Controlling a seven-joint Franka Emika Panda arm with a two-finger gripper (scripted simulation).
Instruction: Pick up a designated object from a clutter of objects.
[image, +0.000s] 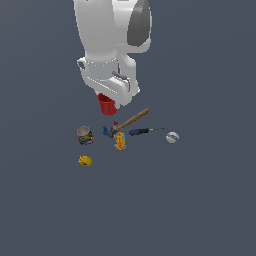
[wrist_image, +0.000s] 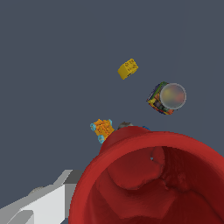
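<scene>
Red cup (image: 105, 104) off counter (image: 200, 200), held by tool (image: 107, 98) on its rim, hanging above hammer (image: 129, 121). Wrist view: cup (wrist_image: 148, 179) mouth fills lower right of frame, one tool finger (wrist_image: 39, 203) at its outer wall. Screwdriver (image: 143, 131) just beside hammer, white ball (image: 172, 137) beyond it. Orange-blue toy (image: 119, 141) under hammer head. Can (image: 84, 135) and yellow lump (image: 85, 160) well apart from hammer, exterior view's left.
</scene>
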